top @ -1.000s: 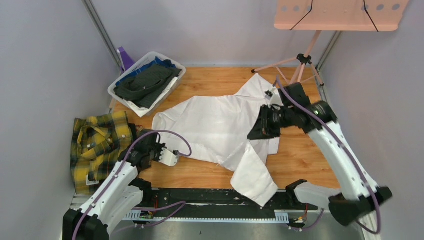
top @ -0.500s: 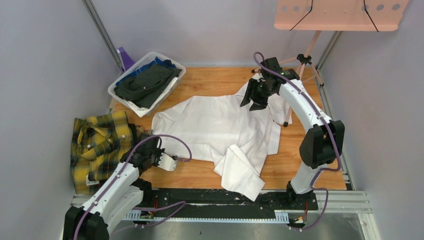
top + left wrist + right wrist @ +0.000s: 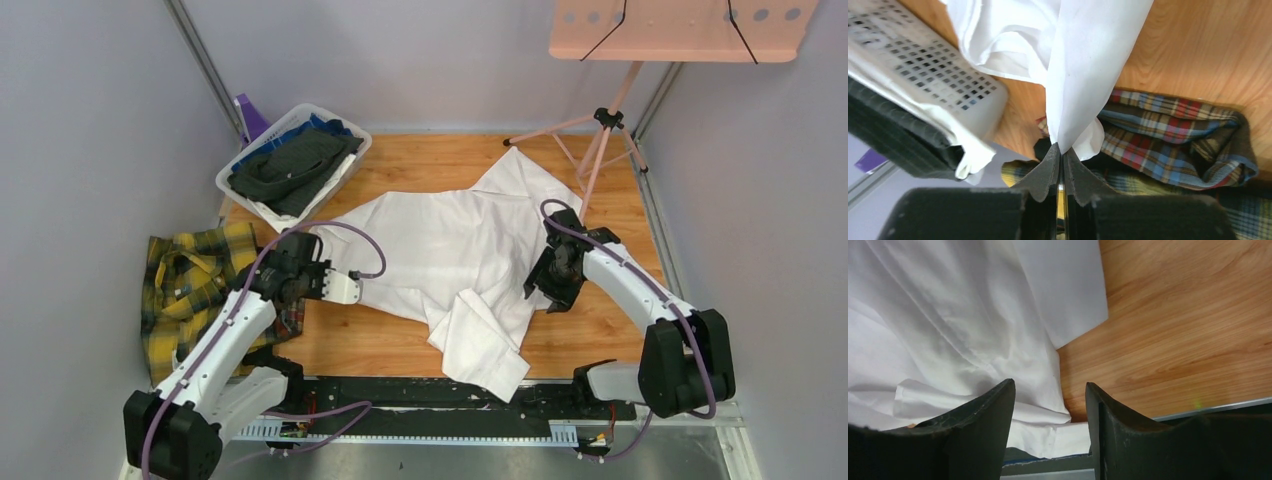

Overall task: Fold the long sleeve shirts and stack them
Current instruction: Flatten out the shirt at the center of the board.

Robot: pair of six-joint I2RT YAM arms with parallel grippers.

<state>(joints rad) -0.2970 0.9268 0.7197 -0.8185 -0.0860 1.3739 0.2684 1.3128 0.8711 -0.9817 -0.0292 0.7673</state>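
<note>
Gripping the left edge of the white shirt (image 3: 430, 245), spread on the worktop (image 3: 610, 320), left end effector (image 3: 1060, 150) clamped shut. Poised over its right edge, right end effector (image 3: 1050, 390) apart.

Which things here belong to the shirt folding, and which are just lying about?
Belongs to the job:
white shirt

Lying about:
plaid shirt
basket
dark clothes in it
pink stand
</note>
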